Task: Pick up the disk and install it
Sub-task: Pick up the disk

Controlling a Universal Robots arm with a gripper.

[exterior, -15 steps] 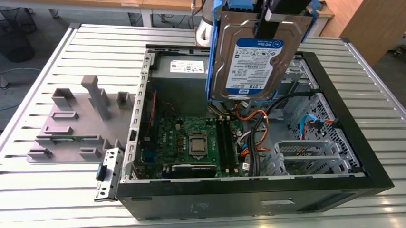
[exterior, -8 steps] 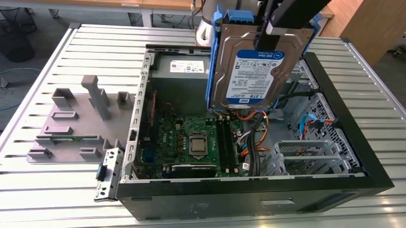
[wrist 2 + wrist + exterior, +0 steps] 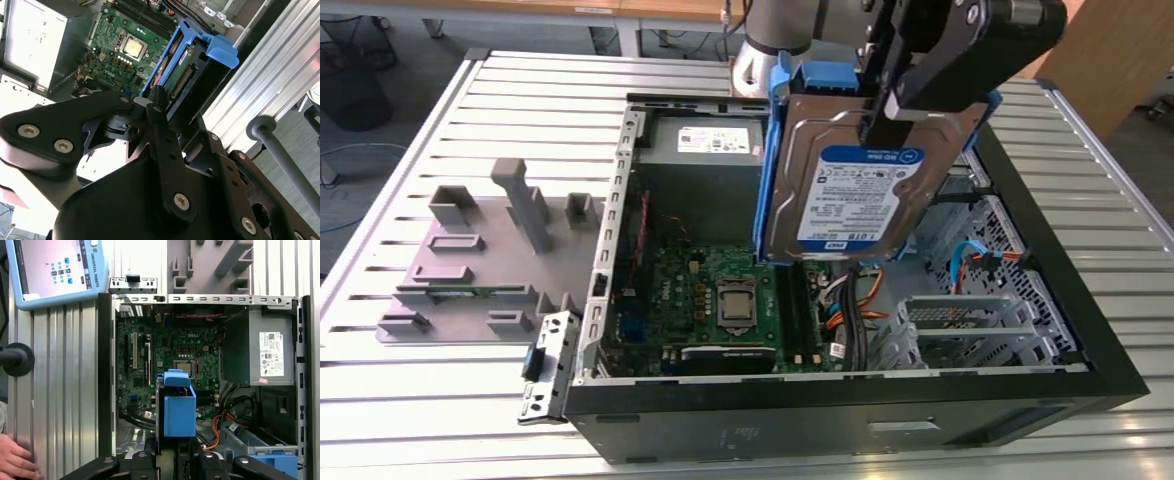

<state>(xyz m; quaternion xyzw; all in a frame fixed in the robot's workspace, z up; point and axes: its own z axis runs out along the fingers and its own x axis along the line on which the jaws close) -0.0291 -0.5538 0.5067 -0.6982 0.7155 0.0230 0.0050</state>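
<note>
Fingers [image 3: 891, 112] of the gripper [image 3: 879, 130] are clamping the upper edge of the disk [image 3: 854, 195], closing tight on the drive in its blue carrier frame. The disk is hanging upright above the open computer case [image 3: 854, 415], hovering clear over the motherboard [image 3: 720, 300] inside the case, while the grey power supply [image 3: 707, 145] is sitting at one end of the case. Outside the case, a person's hand [image 3: 15, 462] is resting on the slatted table [image 3: 60, 390] in the first wrist view.

arm [image 3: 767, 45]: overhead, angled down | gripper [image 3: 887, 125]: clamped on top edge of the disk [image 3: 854, 200], aloft
</note>
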